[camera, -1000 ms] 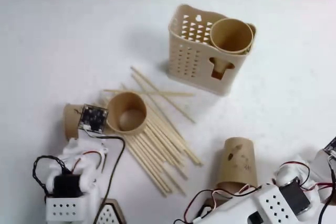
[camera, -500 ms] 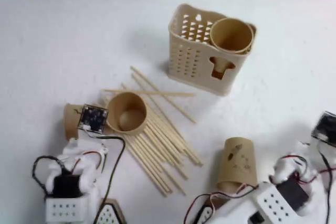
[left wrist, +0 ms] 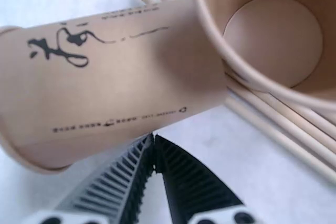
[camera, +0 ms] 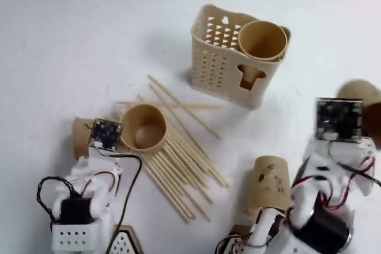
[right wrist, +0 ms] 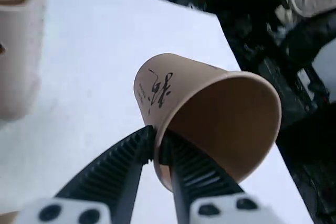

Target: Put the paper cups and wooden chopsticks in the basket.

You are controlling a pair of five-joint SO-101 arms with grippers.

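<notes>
Paper-thin at the rim, the held cup is clamped by the right end effector, whose two fingers pinch one wall just under the lip. The cup hangs tilted with its mouth turned sideways and appears lifted off the worktop. To do this step well, I judge the grip should stay firm but not crush the soft wall. The cup should be turned base-down before it travels, then carried high enough to clear the basket's edge before it is lowered and let go. Close by the right arm, a printed cup rests on the worktop, near enough that a low sweep could knock it. On the other side, the left end effector has its fingers pressed together on nothing, with its tips just beside a lying cup. Next to that one an open cup sits mouth-up, resting against the wooden chopsticks, which fan loosely across the middle of the worktop between the arms and the goal. Farthest off stands the basket, upright. A cup in the basket fills its right part, so the incoming one probably either nests inside that or goes into the free left part.
</notes>
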